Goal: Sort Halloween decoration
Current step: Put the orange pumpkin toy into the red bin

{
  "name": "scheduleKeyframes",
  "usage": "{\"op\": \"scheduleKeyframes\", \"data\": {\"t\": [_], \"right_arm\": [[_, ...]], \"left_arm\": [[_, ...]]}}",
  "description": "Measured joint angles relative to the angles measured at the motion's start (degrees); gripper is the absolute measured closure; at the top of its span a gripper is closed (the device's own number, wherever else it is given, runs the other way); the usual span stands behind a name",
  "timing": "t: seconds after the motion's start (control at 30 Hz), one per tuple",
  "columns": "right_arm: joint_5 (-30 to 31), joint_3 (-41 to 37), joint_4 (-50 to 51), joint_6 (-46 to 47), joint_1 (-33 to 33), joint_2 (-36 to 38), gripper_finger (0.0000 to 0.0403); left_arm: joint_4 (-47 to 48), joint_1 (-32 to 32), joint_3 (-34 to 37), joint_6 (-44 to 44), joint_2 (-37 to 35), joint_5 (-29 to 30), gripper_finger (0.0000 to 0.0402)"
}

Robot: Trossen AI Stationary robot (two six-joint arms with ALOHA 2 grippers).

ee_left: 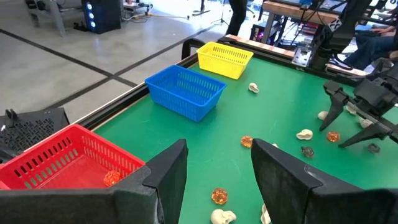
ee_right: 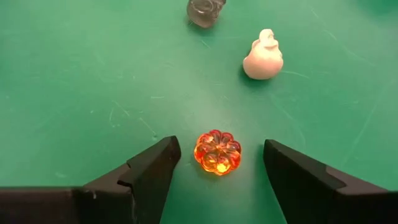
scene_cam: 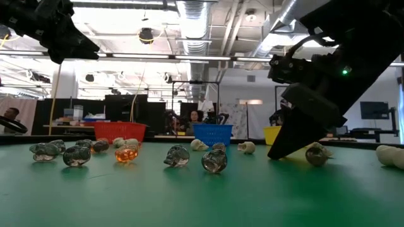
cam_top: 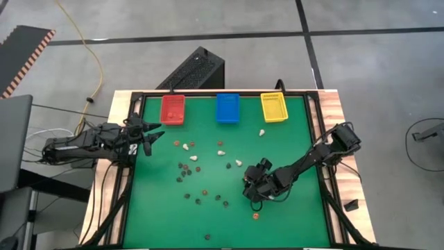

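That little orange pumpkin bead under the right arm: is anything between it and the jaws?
Nothing visible. The translucent orange pumpkin-shaped bead lies on bare green felt between the right gripper's open jaws. A cream-white ghost figure and a smoky-grey trinket lie farther off.

The bench (cam_top: 229, 208) has a green top inside a black frame with pale wood edges, and stands on a grey concrete floor (cam_top: 173, 21) crossed by dark lines. A yellow cable (cam_top: 89, 52) trails over the floor at ten o'clock, beside a striped ramp (cam_top: 24, 55). A black perforated box (cam_top: 194, 69) sits at twelve o'clock. Beyond the bench, an open workshop shows ceiling ducts (scene_cam: 196, 16), strip lights, desks, monitors (scene_cam: 375, 110) and seated people (scene_cam: 192, 120).
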State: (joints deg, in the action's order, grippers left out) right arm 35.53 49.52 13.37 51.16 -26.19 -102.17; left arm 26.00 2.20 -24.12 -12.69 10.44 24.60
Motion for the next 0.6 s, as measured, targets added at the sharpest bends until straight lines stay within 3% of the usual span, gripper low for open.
{"op": "scheduleKeyframes", "data": {"t": [0.23,0.5,0.6], "right_arm": [[0.6,-0.1,0.7,-0.1,0.6,0.3,0.0173],[0.6,-0.1,0.8,-0.2,0.8,0.2,0.0282],[0.7,-0.1,0.7,-0.2,0.8,0.1,0.0286]], "left_arm": [[0.0,0.0,0.0,0.0,0.0,0.0,0.0233],[0.0,0.0,0.0,0.0,0.0,0.0,0.0233],[0.0,0.0,0.0,0.0,0.0,0.0,0.0233]]}}
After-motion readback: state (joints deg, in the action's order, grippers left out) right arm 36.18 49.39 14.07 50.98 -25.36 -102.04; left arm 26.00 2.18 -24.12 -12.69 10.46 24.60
